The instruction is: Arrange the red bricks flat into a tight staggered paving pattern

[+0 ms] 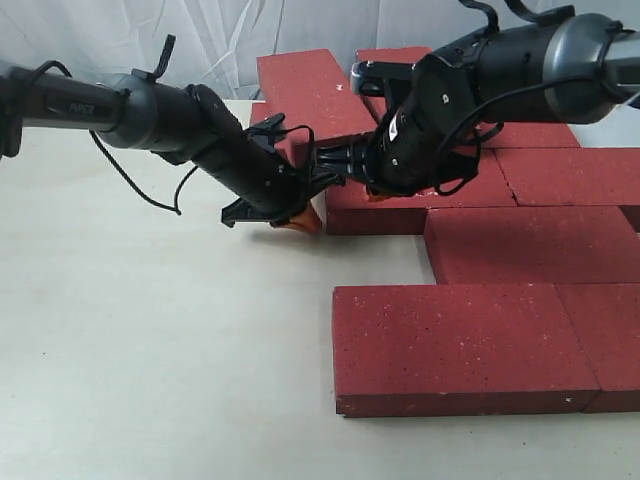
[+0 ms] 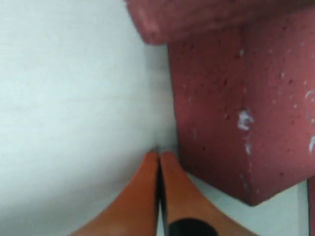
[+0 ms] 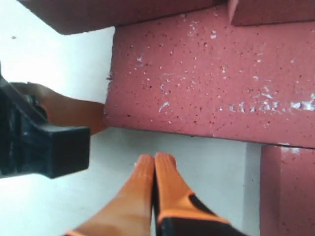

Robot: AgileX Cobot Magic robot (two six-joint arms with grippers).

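Found the red bricks (image 1: 460, 345) laid flat in stepped rows across the three o'clock side of the table (image 1: 150, 350), long axes running nine to three, each row offset from the next. Noted one back brick (image 1: 305, 90) near twelve o'clock, turned with its long axis roughly eleven to five and apparently propped on a neighbour rather than lying flat.

Saw the left gripper (image 1: 296, 218) pinched fully shut on nothing, orange tips low at the table just beside the nine o'clock end of the third-row brick (image 1: 400, 215). Could not tell touching from barely apart. Saw the right gripper (image 1: 330, 160) likewise closed tight and empty, reaching in from three o'clock toward nine, tips near that same end and over bare table in the right wrist view.

Judged the bricks heavy, rigid and gritty: unlikely to slip or bend, liable to chip at corners if dropped, bound to scrape rather than glide. Judged the flat face too wide for a pinch. Thought a push with closed tips against a short end or long edge the safer way to close gaps, and a grip across the thin edge at mid-length the only sensible hold for lifting the propped one. Reckoned an off-centre push likely to swing a brick out of its nine-to-three line.
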